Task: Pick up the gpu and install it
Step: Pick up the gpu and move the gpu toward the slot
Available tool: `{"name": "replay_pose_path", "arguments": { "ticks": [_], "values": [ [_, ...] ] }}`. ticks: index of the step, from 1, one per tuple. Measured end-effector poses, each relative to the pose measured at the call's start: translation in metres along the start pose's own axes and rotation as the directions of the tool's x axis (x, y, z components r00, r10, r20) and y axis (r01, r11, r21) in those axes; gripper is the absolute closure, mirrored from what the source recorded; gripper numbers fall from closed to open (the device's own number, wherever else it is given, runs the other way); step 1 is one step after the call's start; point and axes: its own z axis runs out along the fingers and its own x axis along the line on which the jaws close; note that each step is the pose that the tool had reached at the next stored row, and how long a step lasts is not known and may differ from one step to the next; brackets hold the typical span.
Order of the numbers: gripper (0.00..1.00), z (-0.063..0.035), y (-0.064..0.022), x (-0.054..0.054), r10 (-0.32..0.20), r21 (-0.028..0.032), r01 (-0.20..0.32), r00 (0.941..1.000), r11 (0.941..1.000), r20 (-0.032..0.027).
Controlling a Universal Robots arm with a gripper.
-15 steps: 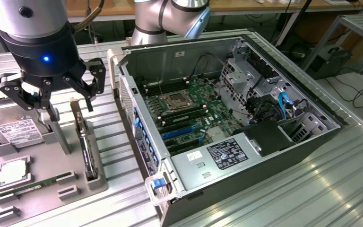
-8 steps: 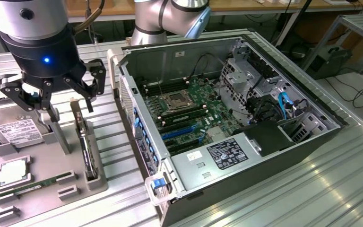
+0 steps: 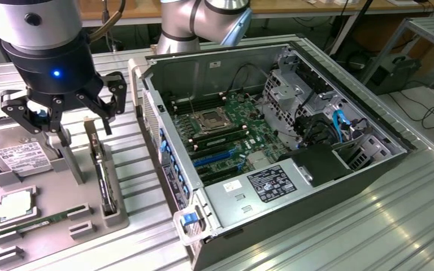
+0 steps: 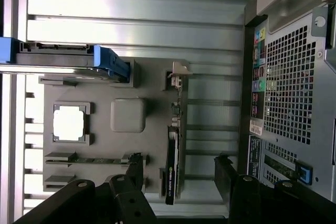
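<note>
Ribbed aluminium bench (image 3: 398,226) carries the whole job: an open computer case (image 3: 277,141) on the exterior view's right and a grey fixture tray (image 3: 51,195) on the exterior view's left, with cluttered worktables far behind.

The gpu (image 3: 104,180) stands on its edge in a slot along the tray's right side, just beside the case wall. Its long axis runs from near to far, and its silver end bracket (image 3: 90,129) rises at the far end.

The gripper (image 3: 72,121) hovers over the far part of the tray with its fingers (image 4: 118,200) spread wide and nothing between them. The card lies below it, a little toward the exterior view's right and toward the near side. In the wrist view the thin line of the card runs straight into the gap between the two fingers, so one finger sits to each side of its flat faces. That suggests a pinch across its thickness, not along its length.

Writing is scarce and mostly too small to read:
- The hard drive (image 3: 20,155) on the tray has a white label, and the power supply (image 3: 271,183) in the case has a black one with white print; neither is legible.
- White lettering runs along the card's top edge in the wrist view, but I cannot make it out.
- A green memory stick (image 3: 40,222) lies at the tray's near end.
</note>
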Motion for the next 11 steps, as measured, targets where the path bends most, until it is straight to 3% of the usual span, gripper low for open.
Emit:
{"name": "replay_pose_path", "arguments": {
  "ticks": [11],
  "values": [
    [0.34, 0.0079, -0.0017, 0.0003, 0.0, 0.0, 0.0, 1.0, 1.0, 0.0]
  ]
}}
